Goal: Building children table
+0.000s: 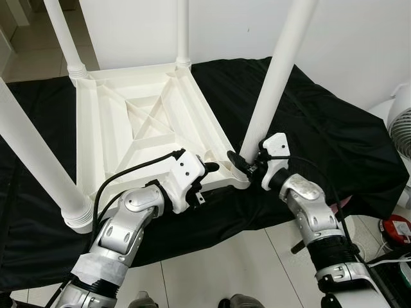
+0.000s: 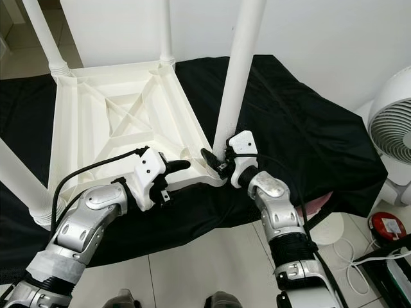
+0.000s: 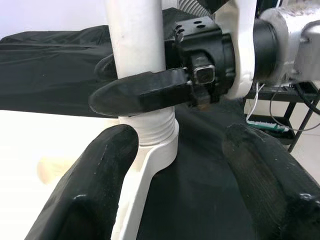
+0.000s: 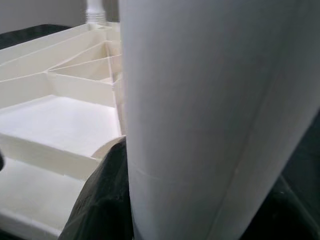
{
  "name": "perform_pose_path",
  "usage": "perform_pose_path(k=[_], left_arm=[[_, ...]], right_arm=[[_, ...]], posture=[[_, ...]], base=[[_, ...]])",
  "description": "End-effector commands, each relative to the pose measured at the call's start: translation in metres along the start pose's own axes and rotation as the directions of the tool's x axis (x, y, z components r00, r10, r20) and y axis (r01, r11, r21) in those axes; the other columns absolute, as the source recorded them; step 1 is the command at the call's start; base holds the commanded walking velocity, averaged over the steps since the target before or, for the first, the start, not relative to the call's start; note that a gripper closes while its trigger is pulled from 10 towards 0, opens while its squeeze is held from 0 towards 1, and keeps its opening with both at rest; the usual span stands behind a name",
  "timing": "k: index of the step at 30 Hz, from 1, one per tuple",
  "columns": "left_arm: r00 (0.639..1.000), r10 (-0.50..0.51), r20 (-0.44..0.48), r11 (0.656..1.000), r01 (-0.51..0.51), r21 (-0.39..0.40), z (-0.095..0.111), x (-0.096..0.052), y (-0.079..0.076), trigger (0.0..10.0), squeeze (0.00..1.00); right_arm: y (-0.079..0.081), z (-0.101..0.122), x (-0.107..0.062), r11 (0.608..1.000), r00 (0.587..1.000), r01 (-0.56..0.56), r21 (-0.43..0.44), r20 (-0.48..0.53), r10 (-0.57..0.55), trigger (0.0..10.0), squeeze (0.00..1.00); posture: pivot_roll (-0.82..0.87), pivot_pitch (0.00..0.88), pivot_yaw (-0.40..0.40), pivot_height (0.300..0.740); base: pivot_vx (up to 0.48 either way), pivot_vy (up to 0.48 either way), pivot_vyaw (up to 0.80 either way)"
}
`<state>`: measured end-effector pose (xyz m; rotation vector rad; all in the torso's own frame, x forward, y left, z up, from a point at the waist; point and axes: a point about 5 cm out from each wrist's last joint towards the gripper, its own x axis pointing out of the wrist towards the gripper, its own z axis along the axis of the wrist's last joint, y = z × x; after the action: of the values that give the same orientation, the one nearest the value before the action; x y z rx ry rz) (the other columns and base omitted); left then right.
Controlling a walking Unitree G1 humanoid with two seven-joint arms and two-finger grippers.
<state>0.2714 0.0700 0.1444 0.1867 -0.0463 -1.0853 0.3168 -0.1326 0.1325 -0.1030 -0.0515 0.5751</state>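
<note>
Right gripper point(image 1: 247, 165) around table leg point(image 1: 276, 77), leg's top cut off.

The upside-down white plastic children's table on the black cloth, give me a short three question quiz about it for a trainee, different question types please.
1. True or false: the right gripper is shut on the base of the near-right white plastic table leg.
2. Multiple choice: the left gripper is (A) shut on a screwdriver, (B) open beside the near-right corner of the upside-down white plastic tabletop, (C) resting on the white fan.
3. Fill in: the table lies on a ____ cloth.

Key:
1. True; its black fingers sit on either side of the leg just above the threaded collar.
2. B
3. black
</note>
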Motion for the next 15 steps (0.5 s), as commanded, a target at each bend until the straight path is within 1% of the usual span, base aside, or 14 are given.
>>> perform_pose_path(k=[1,2,4,5,6,8,9,10,12,15], left_arm=[[1.0,0.028,-0.007,1.0,-0.028,-0.001,-0.002,0.002,0.002,10.0,0.0],[1.0,0.031,-0.007,1.0,-0.031,0.001,-0.002,0.001,0.002,10.0,0.0],[1.0,0.031,-0.007,1.0,-0.031,0.001,-0.002,0.001,0.002,10.0,0.0],[0.999,0.038,-0.011,0.999,-0.038,0.003,-0.002,-0.001,0.002,10.0,0.0],[0.999,0.038,-0.011,0.999,-0.038,0.003,-0.002,-0.001,0.002,10.0,0.0],[0.999,0.04,-0.013,0.999,-0.04,0.002,-0.003,-0.002,0.002,10.0,0.0],[0.999,0.04,-0.013,0.999,-0.04,0.0,-0.003,-0.001,0.002,10.0,0.0],[0.999,0.04,-0.013,0.999,-0.04,0.0,-0.003,-0.001,0.002,10.0,0.0],[0.999,0.039,-0.011,0.999,-0.039,-0.004,-0.003,-0.001,0.001,10.0,0.0],[0.999,0.037,-0.009,0.999,-0.037,-0.009,-0.004,-0.001,0.0,10.0,0.0]], right_arm=[[0.007,-0.011,0.0,0.997,0.995,0.075,0.028,-0.064,-0.073,10.0,0.0],[0.011,-0.01,0.0,0.986,0.986,0.153,0.061,-0.072,-0.148,10.0,0.0],[0.011,-0.01,0.0,0.986,0.986,0.153,0.061,-0.072,-0.148,10.0,0.0],[0.023,-0.006,0.0,0.953,0.953,0.293,0.071,-0.098,-0.286,10.0,0.0],[0.023,-0.006,0.0,0.953,0.953,0.293,0.071,-0.098,-0.286,10.0,0.0],[0.03,-0.004,-0.001,0.927,0.924,0.372,0.049,-0.114,-0.365,10.0,0.0],[0.036,-0.003,-0.002,0.907,0.906,0.417,0.062,-0.116,-0.408,10.0,0.0],[0.036,-0.003,-0.002,0.907,0.906,0.417,0.062,-0.116,-0.408,10.0,0.0],[0.047,0.001,0.001,0.91,0.909,0.412,0.051,-0.097,-0.406,10.0,0.0],[0.048,0.002,0.0,0.904,0.904,0.422,0.06,-0.095,-0.416,10.0,0.0]], posture=[[0.02,0.0,-0.024,0.74],[0.02,0.0,-0.025,0.74],[0.02,0.0,-0.025,0.74],[0.02,0.0,-0.027,0.74],[0.02,0.0,-0.027,0.74],[0.02,0.0,-0.027,0.74],[0.03,0.0,-0.028,0.74],[0.03,0.0,-0.028,0.74],[0.03,0.0,-0.027,0.74],[0.02,0.0,-0.026,0.74]], base=[[0.0,0.0,0.0],[0.0,0.0,0.0],[0.0,0.0,0.0],[0.0,0.0,0.0],[0.0,0.0,0.0],[0.0,0.0,0.0],[0.0,0.0,0.0],[0.0,0.0,0.0],[0.0,0.0,0.0],[0.0,0.0,0.0]])
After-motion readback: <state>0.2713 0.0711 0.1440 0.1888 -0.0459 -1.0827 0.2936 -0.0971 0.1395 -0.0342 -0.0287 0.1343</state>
